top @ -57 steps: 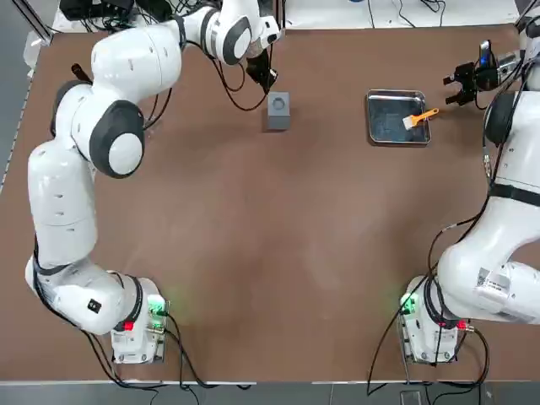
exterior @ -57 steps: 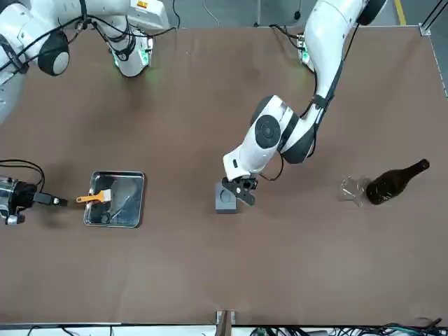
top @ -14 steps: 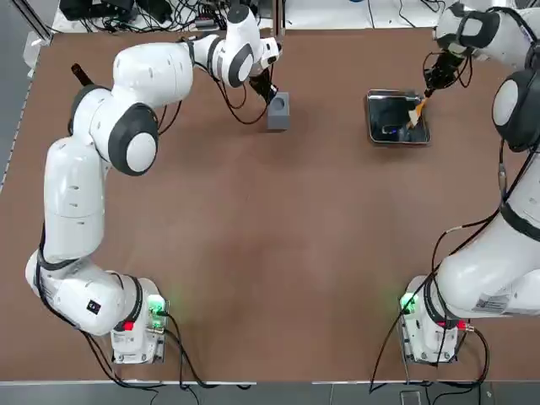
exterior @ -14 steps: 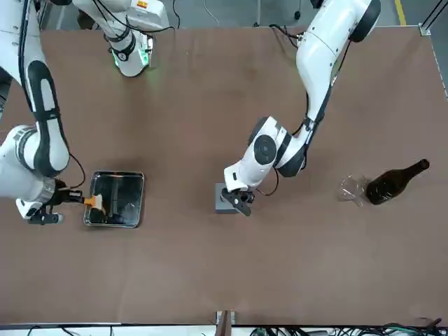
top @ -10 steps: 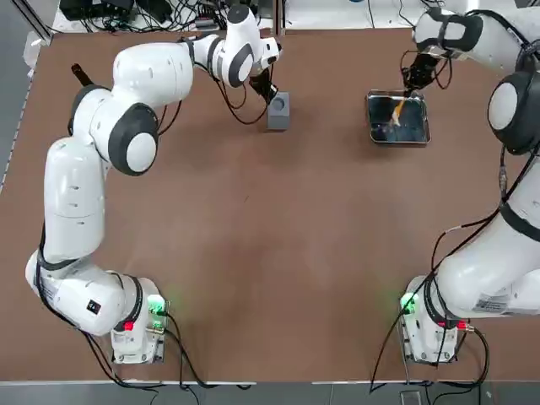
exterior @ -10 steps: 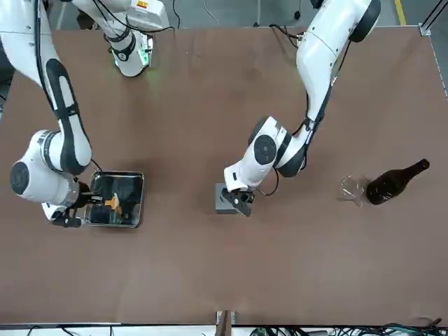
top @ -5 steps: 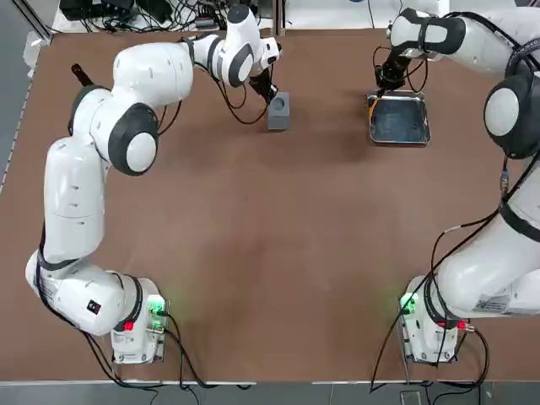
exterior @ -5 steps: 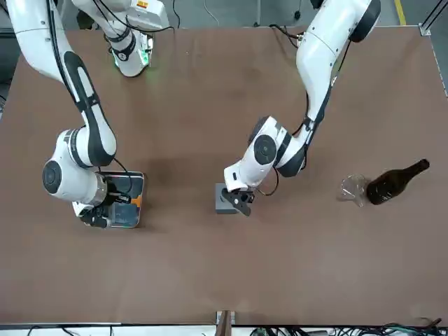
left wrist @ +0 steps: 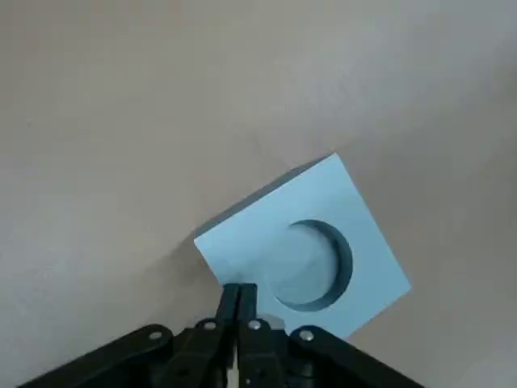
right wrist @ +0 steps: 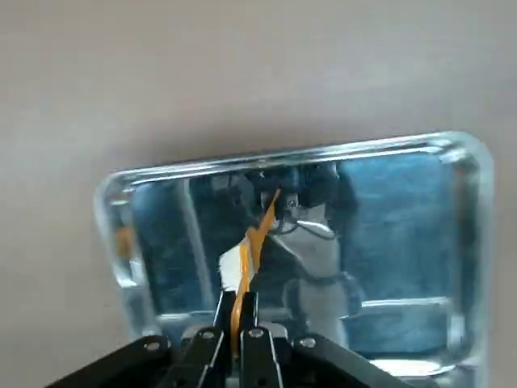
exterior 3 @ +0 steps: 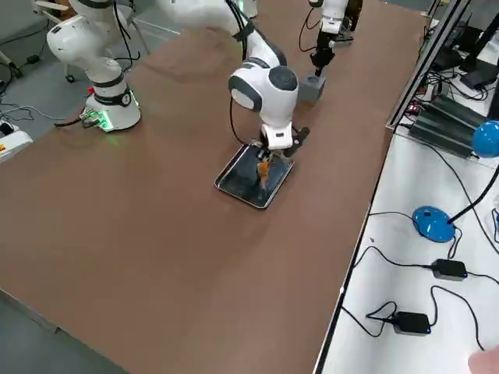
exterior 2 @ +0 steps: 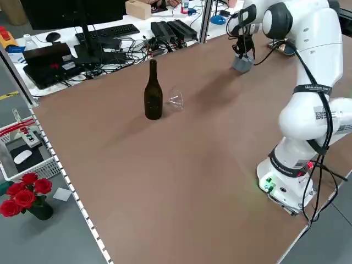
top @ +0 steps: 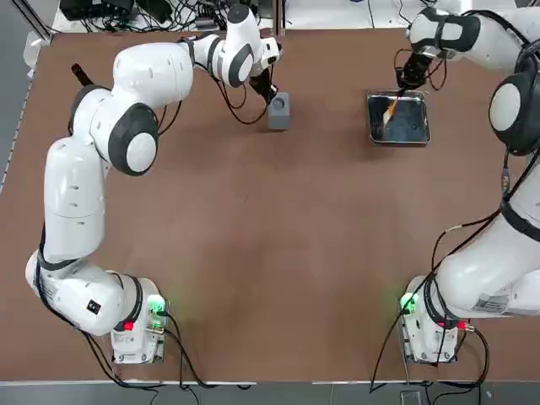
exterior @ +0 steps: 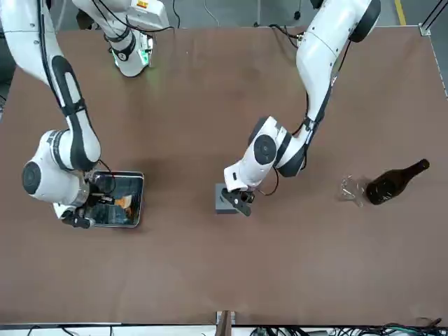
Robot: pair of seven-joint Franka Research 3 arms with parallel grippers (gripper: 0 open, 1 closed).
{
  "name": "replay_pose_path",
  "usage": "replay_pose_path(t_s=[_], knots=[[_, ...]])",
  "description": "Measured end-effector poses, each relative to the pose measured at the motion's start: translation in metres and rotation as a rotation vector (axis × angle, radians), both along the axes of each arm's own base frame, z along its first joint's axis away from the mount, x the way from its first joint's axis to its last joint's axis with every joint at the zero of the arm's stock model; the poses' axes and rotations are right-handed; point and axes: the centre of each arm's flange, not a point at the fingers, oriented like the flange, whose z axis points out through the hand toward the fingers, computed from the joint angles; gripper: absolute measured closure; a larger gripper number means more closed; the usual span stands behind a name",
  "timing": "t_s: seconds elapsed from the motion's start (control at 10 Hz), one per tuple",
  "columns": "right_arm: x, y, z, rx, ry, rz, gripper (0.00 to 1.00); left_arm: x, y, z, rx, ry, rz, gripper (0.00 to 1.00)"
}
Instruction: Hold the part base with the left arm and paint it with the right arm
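Part base: we see the small grey part base [top: 279, 108] standing on the brown desk [top: 270, 253] at the far side, left of the metal tray [top: 418, 131] and well apart from it. Its top face, with the round recess, points up [left wrist: 311, 259].

Left gripper: our left gripper [left wrist: 238, 295] has its fingers nearly together, a small gap between them, with the tips just above the top face of the part base at the edge of the recess. We see nothing caught between them. In the front view it sits at the block's side nearest the left arm [exterior: 241, 199].

Left arm: the left arm [top: 126, 118] reaches across the desk to the far edge, its wrist bent over the block.

Right gripper: our right gripper [right wrist: 239, 305] is clamped on the orange handle of a brush [right wrist: 246, 250], and it hangs over the metal tray [right wrist: 460, 242]. The brush points down into the tray, tilted.

Brush: from overhead we see the brush [top: 390, 108] over the left half of the tray. Whether its bristles touch the tray floor we cannot tell.

Right arm: the right arm [top: 481, 34] curls in from the far right corner over the tray.

Metal tray: it lies flat on the desk, its shiny floor mirroring the gripper above.

Other things: a dark bottle [exterior: 393, 180] stands upright near the desk's left edge, with a small clear glass [exterior: 352, 187] just beside its base.
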Motion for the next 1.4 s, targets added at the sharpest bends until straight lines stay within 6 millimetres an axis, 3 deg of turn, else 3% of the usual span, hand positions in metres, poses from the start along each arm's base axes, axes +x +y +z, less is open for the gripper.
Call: replay_pose_path(t_s=[0.3,0.5,0.7,0.9,1.4], knots=[[-0.006,-0.063,0.002,-0.043,-0.019,0.096,0.95,0.000,0.000,0.000,0.000,0.000,0.000,0.94],[-0.003,-0.077,0.017,-0.089,-0.032,0.151,0.95,0.000,0.000,0.000,0.000,0.000,0.000,0.93],[0.013,-0.071,0.062,-0.083,-0.030,0.201,0.95,0.000,0.000,0.000,0.000,0.000,0.000,0.93],[0.028,-0.051,0.100,0.011,-0.078,0.262,0.95,0.000,0.000,0.000,0.000,0.000,0.000,0.93],[0.041,-0.007,0.103,0.469,-0.385,0.471,0.95,0.000,0.000,0.000,0.000,0.000,0.000,0.93]])
